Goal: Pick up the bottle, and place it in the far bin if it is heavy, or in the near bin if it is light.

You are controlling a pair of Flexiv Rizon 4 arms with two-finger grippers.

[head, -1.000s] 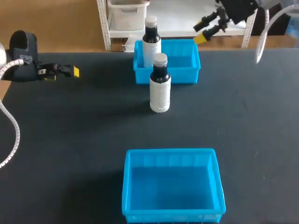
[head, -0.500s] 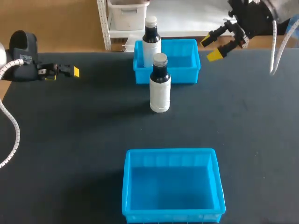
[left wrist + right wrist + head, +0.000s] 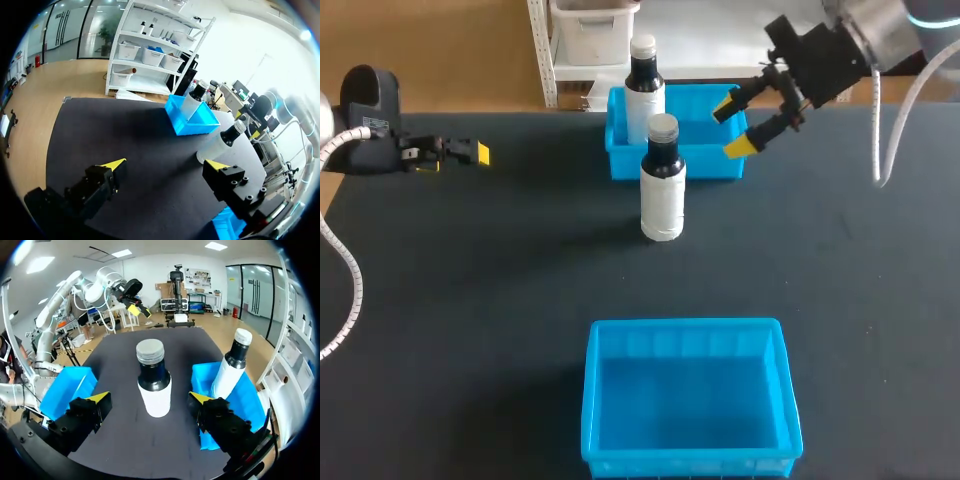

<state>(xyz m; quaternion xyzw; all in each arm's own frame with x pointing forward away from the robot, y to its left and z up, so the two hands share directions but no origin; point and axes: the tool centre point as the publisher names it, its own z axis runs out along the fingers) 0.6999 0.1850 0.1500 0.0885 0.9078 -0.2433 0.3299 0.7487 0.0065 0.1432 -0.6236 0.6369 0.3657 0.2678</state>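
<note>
My right gripper (image 3: 732, 126) hangs by the right end of the far bin (image 3: 705, 163), fingers spread wide, holding nothing. The bottle (image 3: 663, 185) stands upright on the table (image 3: 470, 300) just in front of that bin, ahead of my open fingers and untouched. A second bottle (image 3: 643, 85) stands upright inside the far bin, at its left end. My left gripper (image 3: 165, 165) sits well off to the left, also wide open and empty. The near bin (image 3: 685, 325) lies by the table's front edge

We see a dark bottle (image 3: 663, 180) with a white label and grey cap standing upright mid-table, just nearer than the far blue bin (image 3: 705, 162). A second, white-capped bottle (image 3: 644, 88) stands in that bin's far left corner. The near blue bin (image 3: 685, 325) sits at the near edge.
</note>
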